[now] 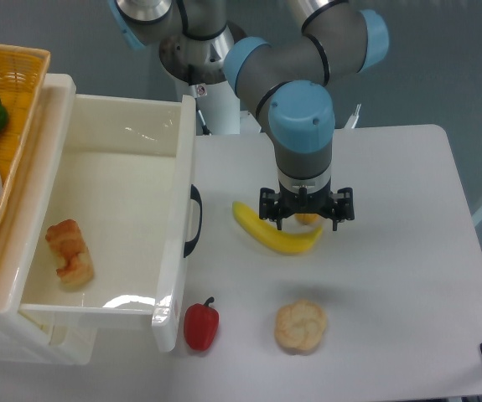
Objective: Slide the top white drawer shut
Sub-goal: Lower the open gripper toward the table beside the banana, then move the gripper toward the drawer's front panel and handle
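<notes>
Glossy white plastic on the top white drawer (106, 201), glare along its rim, with a shiny black handle (193, 220). Yellow woven basket (10, 92), rough weave. Matt white bench (391, 251). Tool (307, 219) black, possibly metal. Smooth waxy banana (276, 234); shiny red pepper (200, 325).

top white drawer (98, 218) pulled out, red pepper (201, 325) close to its front, banana (276, 234) near handle

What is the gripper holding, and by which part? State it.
Nothing: the gripper hangs over the banana, its fingers open and empty; no lift shows.

Glossy white drawer (106, 201) (black handle (194, 220))
</notes>
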You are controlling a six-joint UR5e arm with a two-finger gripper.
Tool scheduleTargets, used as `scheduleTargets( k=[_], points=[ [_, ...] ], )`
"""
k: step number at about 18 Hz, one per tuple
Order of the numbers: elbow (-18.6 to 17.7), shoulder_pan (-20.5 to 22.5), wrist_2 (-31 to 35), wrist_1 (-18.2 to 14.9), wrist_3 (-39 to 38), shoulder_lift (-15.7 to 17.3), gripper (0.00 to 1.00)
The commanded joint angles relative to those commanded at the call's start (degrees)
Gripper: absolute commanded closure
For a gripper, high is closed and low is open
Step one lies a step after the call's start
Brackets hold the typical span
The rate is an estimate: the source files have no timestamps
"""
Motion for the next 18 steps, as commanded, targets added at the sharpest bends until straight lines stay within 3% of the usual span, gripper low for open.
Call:
scheduleTargets(
  k=[3, 12, 18],
  points=[
    [0.0, -0.1, -1.3, 0.0, -7.2, -1.4, 0.00],
    [-0.1, 0.1, -13.6, -0.5, -9.5, -1.9, 0.00],
    [-0.8, -1.1, -15.6, -0.6, -9.6, -2.1, 0.00]
  ],
)
